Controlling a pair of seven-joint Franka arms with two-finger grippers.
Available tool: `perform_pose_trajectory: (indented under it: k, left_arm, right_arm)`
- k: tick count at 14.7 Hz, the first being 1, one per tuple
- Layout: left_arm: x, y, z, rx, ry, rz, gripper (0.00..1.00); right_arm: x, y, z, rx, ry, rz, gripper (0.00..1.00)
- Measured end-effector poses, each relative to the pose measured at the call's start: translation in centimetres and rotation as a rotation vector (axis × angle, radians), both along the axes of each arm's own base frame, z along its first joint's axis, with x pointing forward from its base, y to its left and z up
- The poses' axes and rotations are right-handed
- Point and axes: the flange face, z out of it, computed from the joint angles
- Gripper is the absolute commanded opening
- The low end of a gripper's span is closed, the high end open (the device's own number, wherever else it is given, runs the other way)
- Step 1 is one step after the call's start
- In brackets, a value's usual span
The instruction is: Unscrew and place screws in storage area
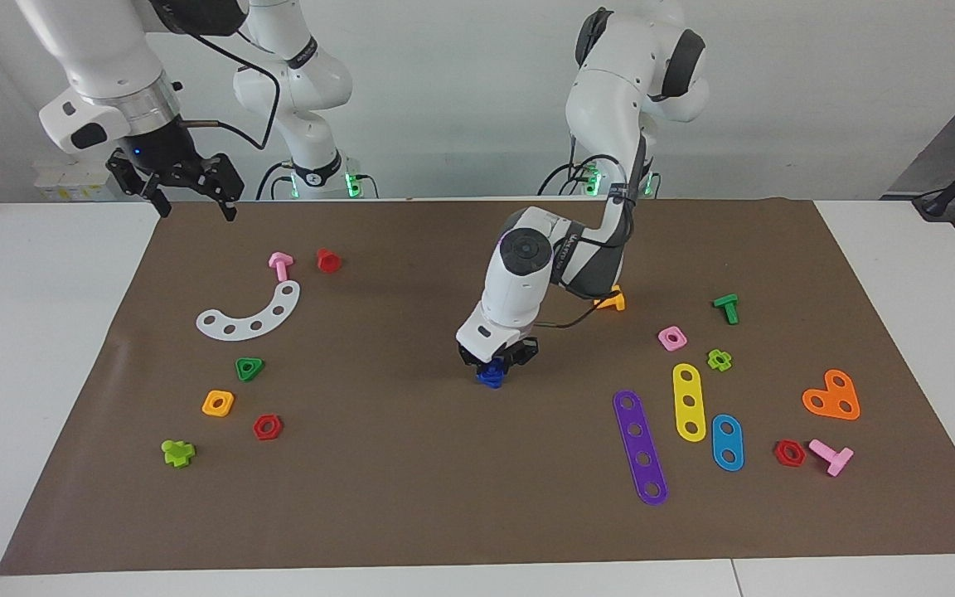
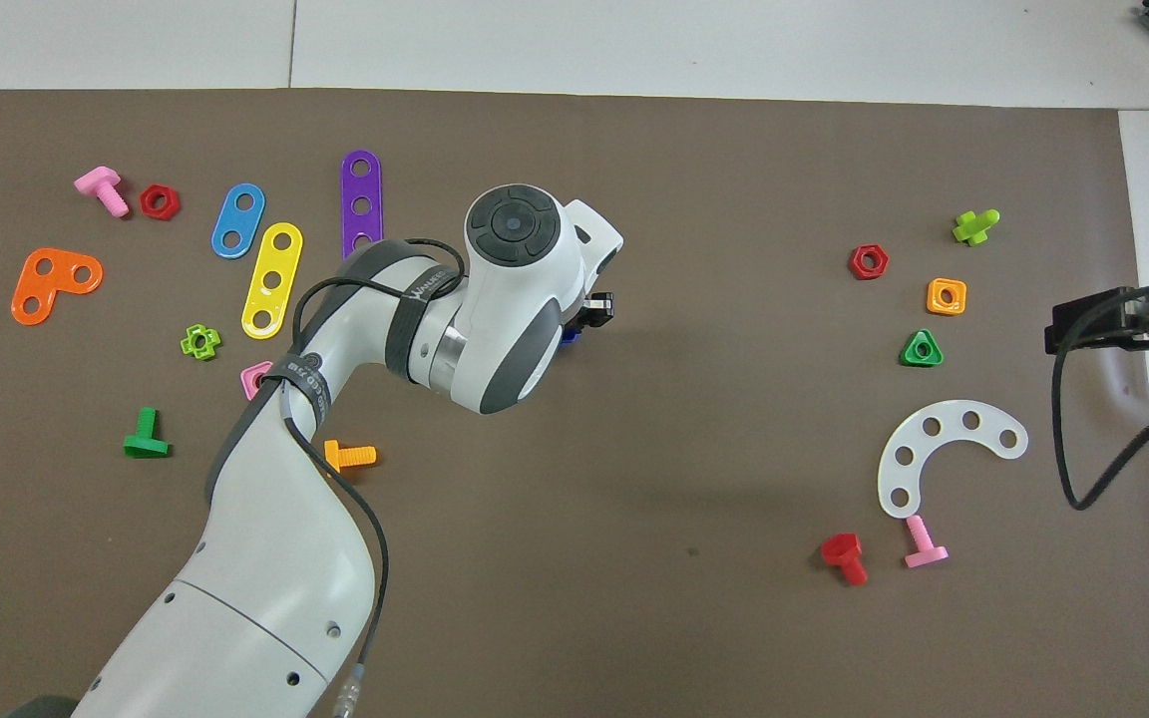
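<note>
Item: blue screw (image 1: pixel 490 376), mid-mat, pinched by left gripper (image 1: pixel 496 370), apparently still on its nut.
Right gripper (image 1: pixel 193 199): wide, waiting.
Risk: shallow pinch slipping before the storage area (image 1: pixel 254 313).

Toward the left arm's end of the brown mat lie flat strips: a purple four-hole strip (image 1: pixel 640 448), a yellow strip (image 1: pixel 689 402) and a short blue strip (image 1: pixel 727 442) side by side. An orange heart-shaped plate (image 1: pixel 831 396) sits near a pink T-shaped bolt (image 1: pixel 831 456) (lying on its side) and a red hex nut (image 1: pixel 789 453). A green T-shaped bolt (image 1: pixel 726 308) lies nearer the robots.
</note>
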Motion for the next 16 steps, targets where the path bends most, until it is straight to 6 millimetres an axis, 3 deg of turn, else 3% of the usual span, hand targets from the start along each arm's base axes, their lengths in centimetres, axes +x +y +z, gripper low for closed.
perform_pose_trajectory:
  k: [4, 7, 10, 13, 16]
  left_arm:
    - [0.8, 0.6, 2.9, 0.008, 0.042, 0.018, 0.36]
    - [2.3, 3.1, 4.2, 0.027, 0.073, 0.054, 0.37]
    - [5.3, 8.1, 5.2, 0.023, 0.070, 0.121, 0.36]
    - [8.1, 15.2, 6.1, 0.014, 0.065, 0.103, 0.36]
    - [8.2, 21.2, 5.1, 0.016, 0.100, 0.036, 0.36]
  right_arm:
    - [0.0, 0.0, 0.0, 0.000, 0.000, 0.000, 1.00]
    - [0.0, 0.0, 0.0, 0.000, 0.000, 0.000, 1.00]
    - [0.0, 0.0, 0.0, 0.000, 0.000, 0.000, 1.00]
    - [0.0, 0.0, 0.0, 0.000, 0.000, 0.000, 1.00]
    - [0.0, 0.0, 0.0, 0.000, 0.000, 0.000, 1.00]
